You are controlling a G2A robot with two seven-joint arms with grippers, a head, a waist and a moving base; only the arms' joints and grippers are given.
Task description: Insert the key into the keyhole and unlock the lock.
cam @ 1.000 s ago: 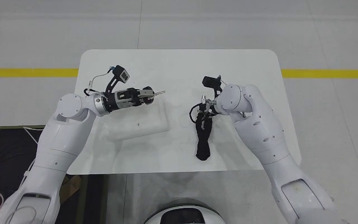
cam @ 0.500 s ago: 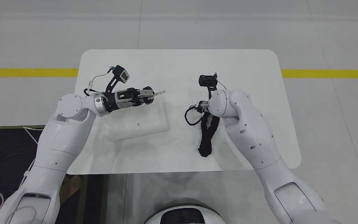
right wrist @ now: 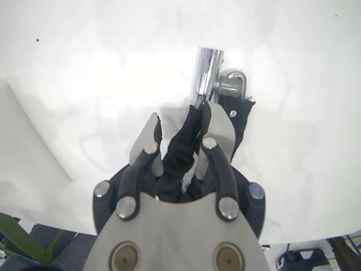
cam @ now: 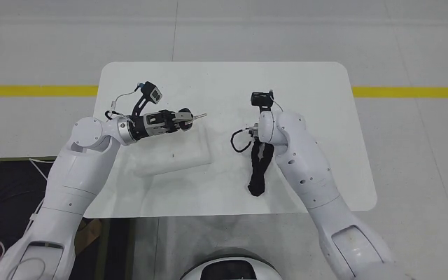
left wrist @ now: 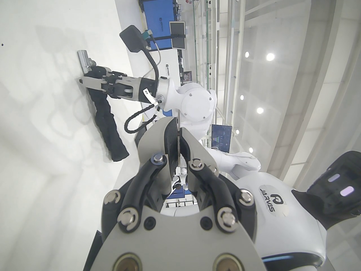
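In the top view my left gripper (cam: 187,117) is shut on a thin metal key (cam: 199,116) whose tip points toward the table's middle. In the left wrist view the key (left wrist: 178,142) stands edge-on between the pads of the left gripper (left wrist: 178,131). The lock is a chrome cylinder (right wrist: 208,71) with a grey shackle (right wrist: 235,84) and a long black fabric sleeve (cam: 256,171). It lies right of centre. My right gripper (right wrist: 182,112) is closing on the sleeve (right wrist: 180,148) just behind the cylinder. The left wrist view has that cylinder (left wrist: 83,59) farther off, at the tip of the right gripper (left wrist: 84,79).
A low white block (cam: 171,154) lies on the white table (cam: 315,91) below my left gripper. A black cable loop (cam: 239,142) hangs by the right wrist. The table's near edge runs just beyond the sleeve's end.
My right arm has swung its forearm inward and turned at the wrist, and the lock's sleeve has shifted slightly. The left arm and key have kept still.
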